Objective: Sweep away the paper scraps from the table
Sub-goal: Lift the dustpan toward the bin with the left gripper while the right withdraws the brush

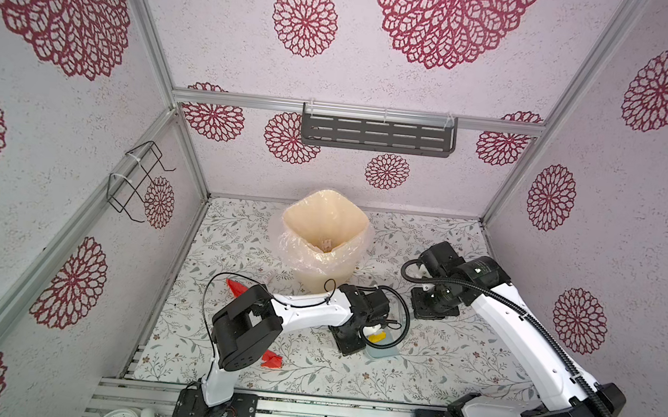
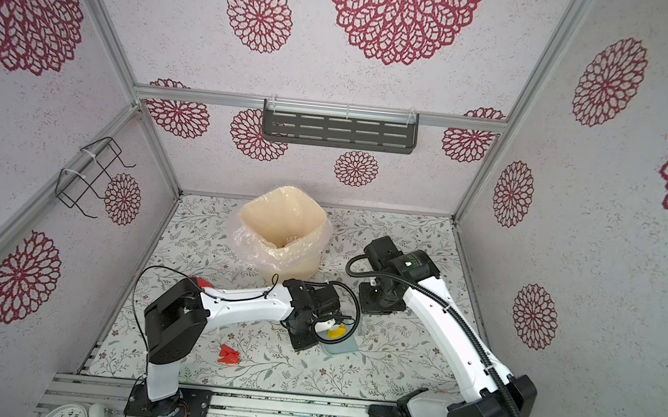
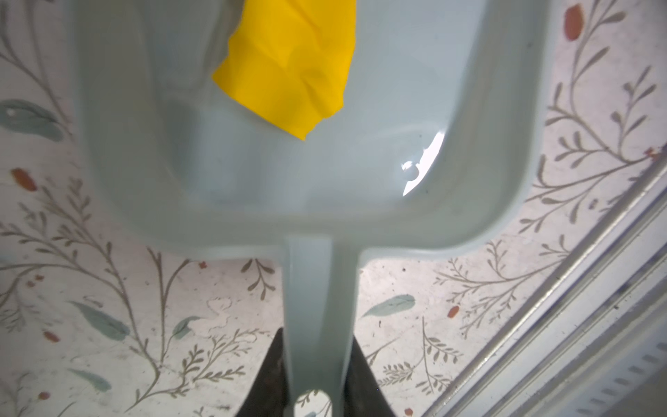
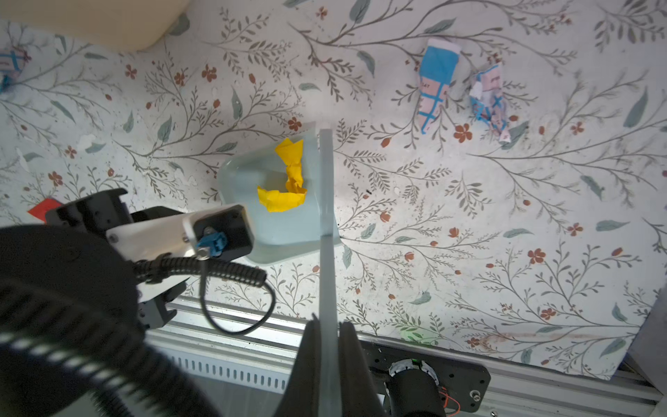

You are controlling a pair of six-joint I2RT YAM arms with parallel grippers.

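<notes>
My left gripper [image 3: 315, 337] is shut on the handle of a pale blue dustpan [image 3: 397, 224] that lies on the table [image 1: 456, 355] near the middle [image 1: 387, 353]. A crumpled yellow paper scrap [image 3: 288, 65] lies inside the pan [image 4: 288, 184]. The right gripper [image 4: 329, 325] is shut on a thin pale brush [image 4: 326, 216], seen edge-on, whose far end reaches the pan's open side. Red scraps [image 1: 271, 360] [image 1: 237, 288] lie on the left by my left arm. Two white scraps with blue print [image 4: 436, 83] [image 4: 489, 97] lie apart from the pan.
A cream bin [image 1: 323, 233] lined with clear plastic stands at the back centre, just behind the left arm. A metal rail [image 1: 305, 407] with both arm bases runs along the front edge. A dark shelf [image 1: 377, 132] and a wire rack [image 1: 138, 182] hang on the walls.
</notes>
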